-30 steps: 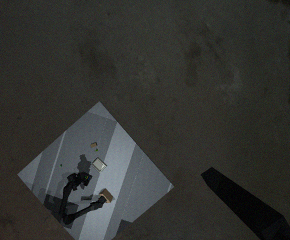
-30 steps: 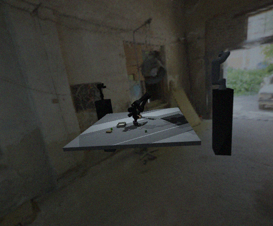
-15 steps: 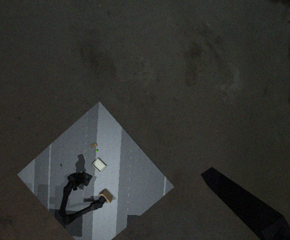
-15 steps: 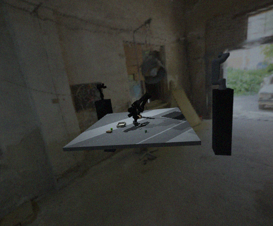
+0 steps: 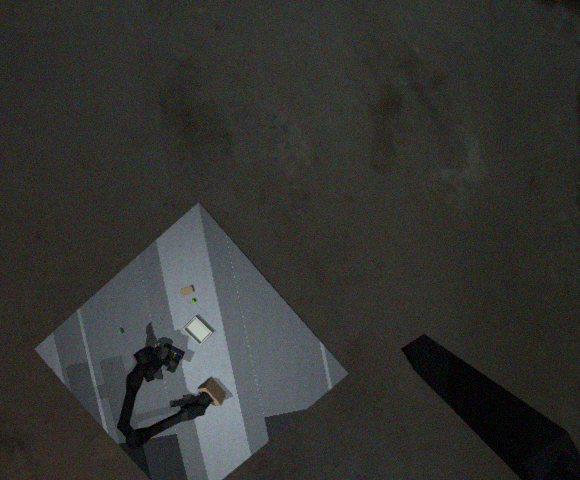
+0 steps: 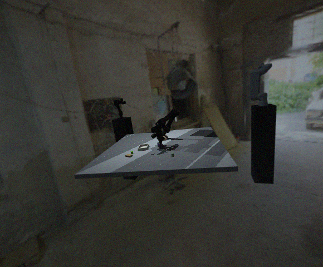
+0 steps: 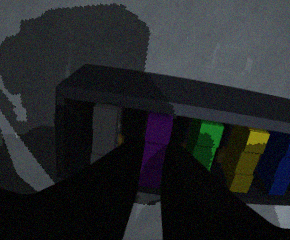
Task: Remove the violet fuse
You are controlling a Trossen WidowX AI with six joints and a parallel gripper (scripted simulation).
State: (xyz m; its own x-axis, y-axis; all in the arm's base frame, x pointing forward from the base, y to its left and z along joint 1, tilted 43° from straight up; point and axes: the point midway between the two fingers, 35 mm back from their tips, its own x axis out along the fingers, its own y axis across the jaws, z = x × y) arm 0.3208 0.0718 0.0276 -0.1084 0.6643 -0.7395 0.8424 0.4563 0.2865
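Note:
The fuse block (image 7: 120,77) is a dark open box, low on the table in the wrist view. The violet fuse (image 7: 157,131) stands in it, between a grey fuse (image 7: 105,132) and a green fuse (image 7: 211,134). Yellow (image 7: 243,167) and blue (image 7: 281,175) fuses stand further right. My gripper (image 7: 154,149) is shut on the violet fuse, one dark finger on each side. The fuse still sits in the row; its lower end is hidden. The pale tray (image 5: 198,329) (image 6: 143,147) lies apart from the block and looks empty.
A small tan block (image 5: 187,290) (image 6: 128,155) and a bright green piece (image 5: 193,300) (image 6: 132,152) lie beyond the tray. A dark green piece (image 5: 121,330) (image 6: 172,155) lies apart. A brown box (image 5: 212,390) is beside the arm's base.

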